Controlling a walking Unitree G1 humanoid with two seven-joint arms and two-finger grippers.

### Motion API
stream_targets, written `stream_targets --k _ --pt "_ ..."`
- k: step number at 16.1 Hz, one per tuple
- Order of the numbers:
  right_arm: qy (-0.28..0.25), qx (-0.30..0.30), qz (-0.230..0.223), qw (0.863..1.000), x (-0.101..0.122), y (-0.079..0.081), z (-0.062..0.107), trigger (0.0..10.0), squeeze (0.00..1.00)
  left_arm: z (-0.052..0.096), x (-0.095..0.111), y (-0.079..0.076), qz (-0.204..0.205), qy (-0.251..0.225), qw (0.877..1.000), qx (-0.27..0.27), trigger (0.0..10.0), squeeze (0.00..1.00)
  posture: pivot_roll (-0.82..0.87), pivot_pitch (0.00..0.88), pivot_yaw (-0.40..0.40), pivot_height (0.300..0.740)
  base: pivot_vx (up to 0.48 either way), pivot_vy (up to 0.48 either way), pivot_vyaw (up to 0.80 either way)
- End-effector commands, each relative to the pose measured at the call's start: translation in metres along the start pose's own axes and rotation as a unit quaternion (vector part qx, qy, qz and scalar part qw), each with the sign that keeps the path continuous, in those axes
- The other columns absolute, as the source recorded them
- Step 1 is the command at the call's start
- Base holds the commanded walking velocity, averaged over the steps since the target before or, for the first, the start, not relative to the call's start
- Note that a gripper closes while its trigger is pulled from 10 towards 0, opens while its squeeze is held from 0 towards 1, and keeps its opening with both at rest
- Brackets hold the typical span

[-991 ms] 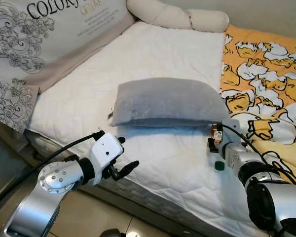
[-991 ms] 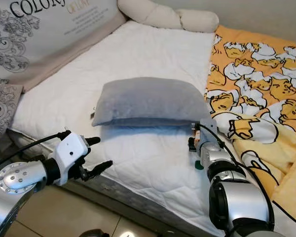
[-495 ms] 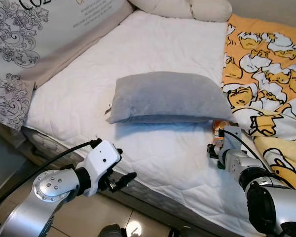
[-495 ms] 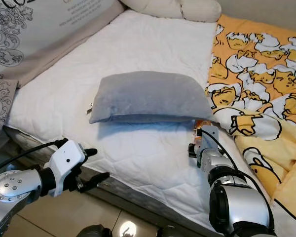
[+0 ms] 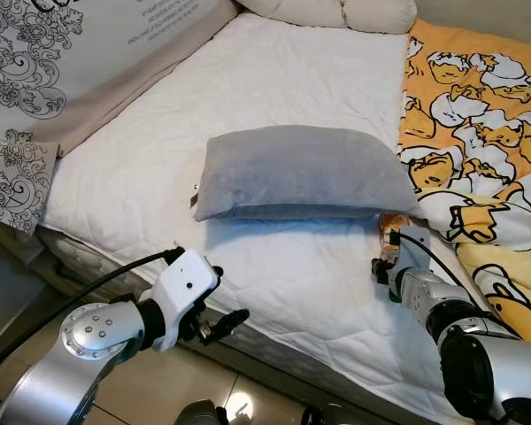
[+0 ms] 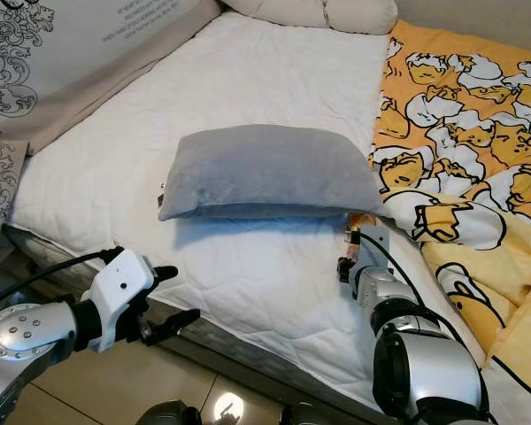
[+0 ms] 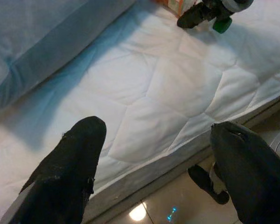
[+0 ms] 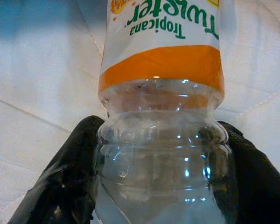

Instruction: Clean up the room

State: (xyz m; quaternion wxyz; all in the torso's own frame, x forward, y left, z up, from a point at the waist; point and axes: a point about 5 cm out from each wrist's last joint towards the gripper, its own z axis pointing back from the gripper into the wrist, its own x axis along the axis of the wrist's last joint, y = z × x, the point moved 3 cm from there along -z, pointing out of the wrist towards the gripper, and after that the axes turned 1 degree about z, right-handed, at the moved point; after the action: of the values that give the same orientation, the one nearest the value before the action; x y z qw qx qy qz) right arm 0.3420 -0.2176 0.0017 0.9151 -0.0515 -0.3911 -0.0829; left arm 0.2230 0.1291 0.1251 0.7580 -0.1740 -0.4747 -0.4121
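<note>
My right tool (image 8: 163, 154) is clenched on a clear plastic bottle with an orange band and a white Tropicana Twister label (image 8: 162, 70). Both black fingers (image 8: 60, 172) press on the ribbed shoulder of the bottle, one on each side, and I judge this is a good place because the ribs stop it from slipping. The bottle lies on the white quilted mattress of the bed (image 5: 274, 266), just beside the near right corner of the soft grey rectangular pillow (image 5: 301, 173), and its green cap (image 7: 222, 24) points to the edge of the bed. It is trash on a bed, so I think this is the thing I must take away to clean up the room.

My left tool (image 7: 158, 163) is released, its two fingers spread wide with nothing between them. It hangs in front of the pillow, over the near edge of the mattress, with the shiny tiled floor (image 7: 177, 205) below it. I keep it high and away from the bottle, so it does not disturb the other arm.

On the far right side of the pillow lies the yellow blanket with a cartoon egg print (image 5: 478, 133). Its fold comes near to the bottle, so when I lift I should take care not to catch the cloth.
</note>
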Motion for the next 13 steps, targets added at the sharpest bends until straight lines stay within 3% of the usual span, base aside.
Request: stream_targets --k 1,6,9,10,11,13 --pt "0.003 -0.003 -0.017 1.0 -0.006 -0.002 0.0 0.0 0.0 -0.003 0.001 0.0 0.003 -0.005 1.0 0.001 10.0 0.0 0.16 0.037 -0.011 0.74 0.0 0.0 0.0" --pt "-0.002 -0.002 -0.066 0.998 -0.02 -0.007 0.0 0.0 0.0 -0.015 -0.004 0.003 0.062 -0.017 0.997 0.031 10.0 0.0 0.07 0.0 -0.005 0.74 0.0 0.0 0.0" --pt "-0.005 0.003 -0.077 0.997 -0.033 -0.013 0.0 0.0 0.0 -0.022 -0.005 0.007 0.073 -0.036 0.995 0.058 10.0 0.0 0.01 0.0 -0.001 0.74 0.0 0.0 0.0" --pt "-0.041 -0.01 -0.109 0.993 -0.035 -0.024 0.004 0.0 0.0 -0.027 -0.007 0.014 0.065 -0.054 0.992 0.094 10.0 0.0 -0.04 0.0 0.015 0.74 0.0 0.0 0.0" --pt "-0.087 -0.021 -0.142 0.986 -0.027 -0.033 0.009 0.0 0.0 -0.03 -0.006 0.021 0.087 -0.074 0.986 0.124 10.0 0.0 -0.06 0.0 0.019 0.74 0.0 0.0 0.0" --pt "-0.171 -0.013 -0.155 0.973 0.0 -0.033 0.024 0.0 0.0 -0.03 -0.004 0.032 0.12 -0.094 0.975 0.161 10.0 0.0 -0.07 0.0 0.023 0.74 0.0 0.0 0.0"
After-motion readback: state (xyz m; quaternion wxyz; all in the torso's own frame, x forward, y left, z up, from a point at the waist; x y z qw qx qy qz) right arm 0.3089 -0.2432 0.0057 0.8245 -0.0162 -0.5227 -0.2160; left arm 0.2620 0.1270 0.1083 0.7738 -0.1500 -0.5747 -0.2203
